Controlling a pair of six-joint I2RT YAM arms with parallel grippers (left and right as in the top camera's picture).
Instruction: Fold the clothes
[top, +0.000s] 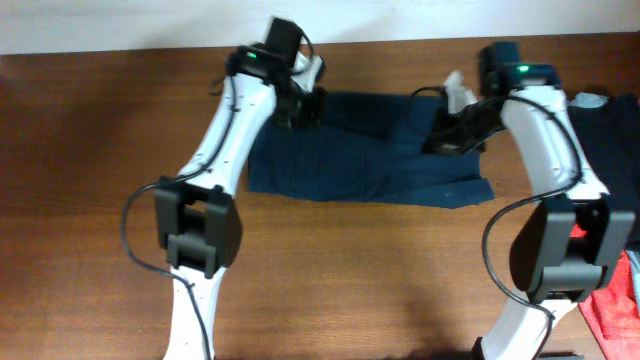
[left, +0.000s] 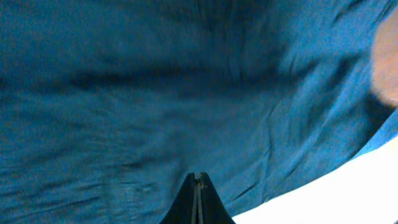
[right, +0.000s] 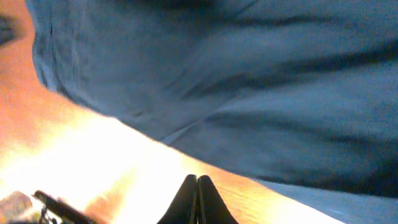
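Left gripper, right gripper: both closed, in the air above dark navy blue fabric shorts; not pinching them.

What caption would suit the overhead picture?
Navy shorts lie spread on a wooden table, with the left arm and right arm bent over them.

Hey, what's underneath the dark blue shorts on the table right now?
The shorts lie spread on the brown wooden table, which shows along their near and left edges. Whatever is directly beneath the fabric is covered, so nothing else can be confirmed there.
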